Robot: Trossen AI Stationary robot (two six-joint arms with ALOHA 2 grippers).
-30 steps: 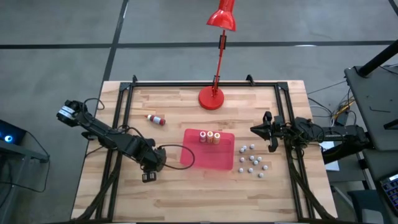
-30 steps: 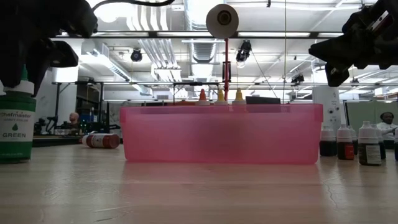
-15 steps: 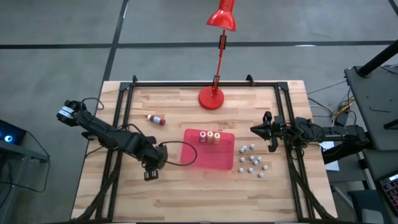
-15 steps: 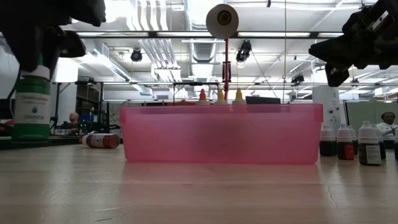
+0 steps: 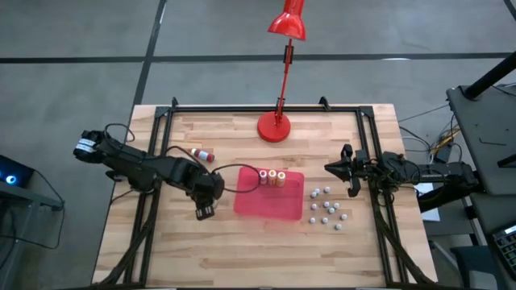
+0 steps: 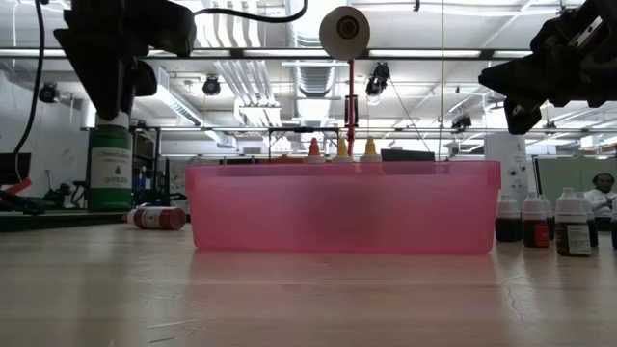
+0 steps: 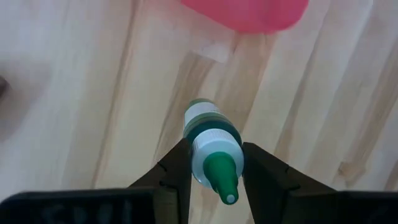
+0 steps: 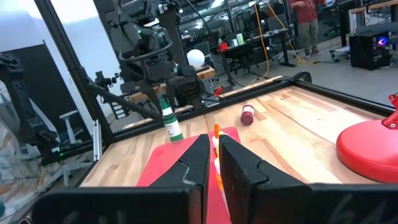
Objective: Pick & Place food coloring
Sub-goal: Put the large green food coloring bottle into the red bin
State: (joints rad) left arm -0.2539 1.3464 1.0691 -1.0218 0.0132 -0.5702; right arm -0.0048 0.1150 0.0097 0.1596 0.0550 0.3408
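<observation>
Green-capped bottle [image 6: 110, 173] upright, tip upward

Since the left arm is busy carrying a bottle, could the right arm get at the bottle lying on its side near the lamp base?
Probably not easily. The lying bottle sits left of the red tray, while the shut right gripper waits at the table's right side, with the tray and its bottles between.

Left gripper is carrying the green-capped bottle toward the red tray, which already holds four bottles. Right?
Not quite: the red plastic tray holds three small bottles, as the high view shows. The left gripper does hold the green-capped bottle beside the tray.
</observation>
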